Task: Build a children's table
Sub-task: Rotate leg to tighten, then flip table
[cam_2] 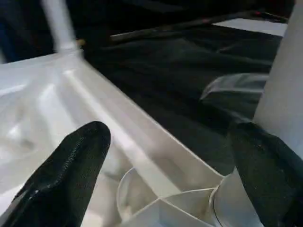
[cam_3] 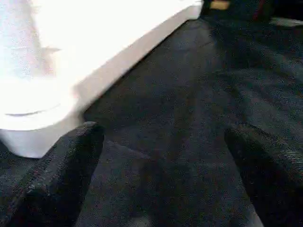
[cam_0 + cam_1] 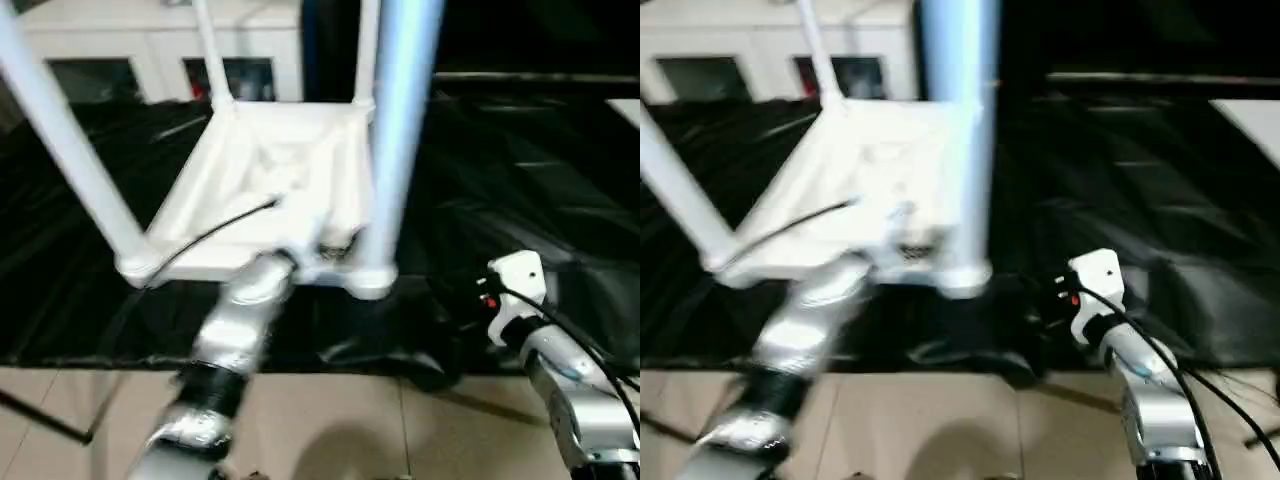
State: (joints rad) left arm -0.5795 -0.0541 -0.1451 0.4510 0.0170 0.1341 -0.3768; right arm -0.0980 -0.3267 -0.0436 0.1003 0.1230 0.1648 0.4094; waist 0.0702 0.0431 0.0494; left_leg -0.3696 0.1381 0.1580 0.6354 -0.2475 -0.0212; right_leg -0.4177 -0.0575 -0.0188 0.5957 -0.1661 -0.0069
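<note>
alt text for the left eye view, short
An upside-down white children's table sits on black sheeting with four legs pointing up. The silver left forearm reaches to its near edge; the right arm stays lower right, a white cabinet behind.

No legible text, label, brand, number or sign appears on any surface in these views. The white tabletop point(image 3: 270, 190), its legs point(image 3: 400, 140) and the black sheet point(image 3: 520, 190) beneath them carry no markings that can be read. A small red spot sits on the white housing point(image 3: 515, 285) of the right arm, at about 4 o'clock from the tabletop; it is too small to tell whether it bears a sign.
</note>
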